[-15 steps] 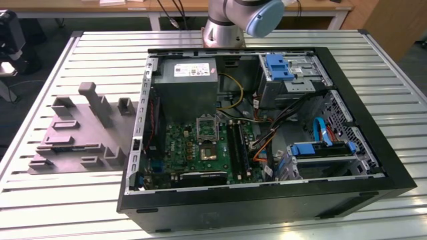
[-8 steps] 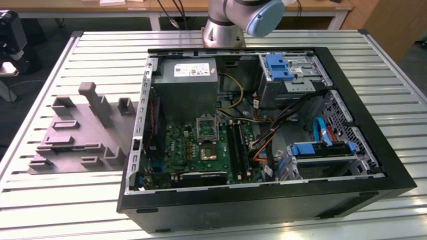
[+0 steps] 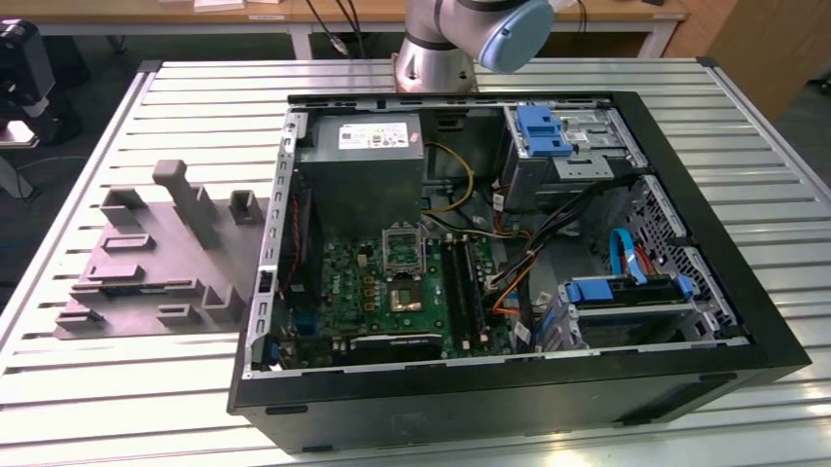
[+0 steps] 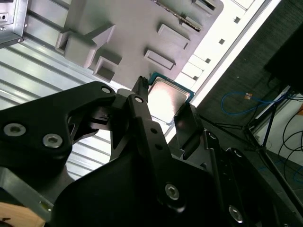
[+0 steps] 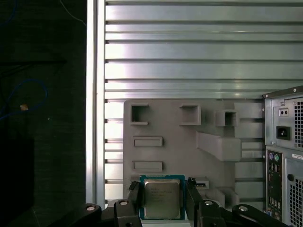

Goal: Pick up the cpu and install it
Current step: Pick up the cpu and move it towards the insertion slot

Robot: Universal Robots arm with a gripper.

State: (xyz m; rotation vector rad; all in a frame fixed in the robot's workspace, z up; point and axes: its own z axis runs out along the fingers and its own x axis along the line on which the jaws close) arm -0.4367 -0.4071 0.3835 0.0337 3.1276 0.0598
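Exterior view: the open PC case [image 3: 520, 243] sat on the slatted surface [image 3: 779, 146], w/ the grey tray [image 3: 182, 258] just beside it on the exterior view's left. The board's socket frame [image 3: 401, 240] looked open.

Second wrist view: the hand [image 4: 164, 98] was closed narrow on the cpu [image 4: 168, 97], fingers [image 4: 142, 113] pinching opposite edges. The chip sat level btwn them, metal top facing the camera, w/ the tray far below.

First wrist view: same grip. The cpu [image 5: 161, 197] was held well above the tray's near edge, w/ the case's rear panel [image 5: 284, 156] off to one side.

Judgement: pick looked done, install not yet. The carry calls for a steady pinch, chip kept flat, and its edges squared to the socket w/o forcing.
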